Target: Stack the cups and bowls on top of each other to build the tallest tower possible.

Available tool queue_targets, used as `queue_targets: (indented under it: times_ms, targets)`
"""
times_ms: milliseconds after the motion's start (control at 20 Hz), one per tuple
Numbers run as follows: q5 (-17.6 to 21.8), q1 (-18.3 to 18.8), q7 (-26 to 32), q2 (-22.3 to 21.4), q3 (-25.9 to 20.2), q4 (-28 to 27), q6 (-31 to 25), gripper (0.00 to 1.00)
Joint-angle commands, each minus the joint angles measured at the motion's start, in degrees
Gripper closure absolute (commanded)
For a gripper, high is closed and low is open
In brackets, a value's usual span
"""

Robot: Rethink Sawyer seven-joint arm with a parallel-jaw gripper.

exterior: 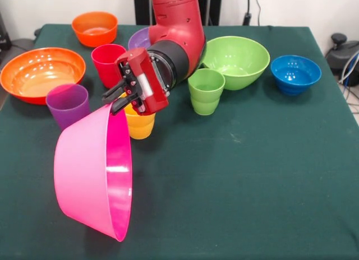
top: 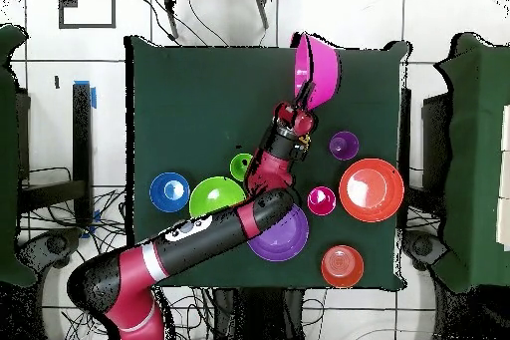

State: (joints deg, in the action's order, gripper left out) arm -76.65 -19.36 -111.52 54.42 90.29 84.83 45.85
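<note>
Nearest the camera, pink bowl (exterior: 92,170) hangs tipped on its side, rim pinched by gripper (exterior: 115,100). Prob. light, stiff, slick; thin rim grip may slip. Yellow cup (exterior: 139,124) just behind bowl, green cup (exterior: 206,91) farther.

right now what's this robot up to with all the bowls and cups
The Sawyer arm's gripper is pinching the rim of the big pink bowl, which is tipped on its side near the table's front edge. Nothing is stacked yet. The large orange bowl, small orange bowl, lime green bowl, blue bowl and purple bowl sit apart on the green cloth. The red cup, purple cup, yellow cup and green cup stand singly too.
</note>
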Motion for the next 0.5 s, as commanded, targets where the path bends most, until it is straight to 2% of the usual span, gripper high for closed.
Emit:
queue_targets:
  times_ms: [50, 500]
  targets:
    - [-3.1, -0.3, 3.4, 1.8, -6.4, -5.1, 1.6, 1.00]
    - [-3.3, 0.1, 2.7, 1.9, -6.9, -6.0, 2.9, 1.00]
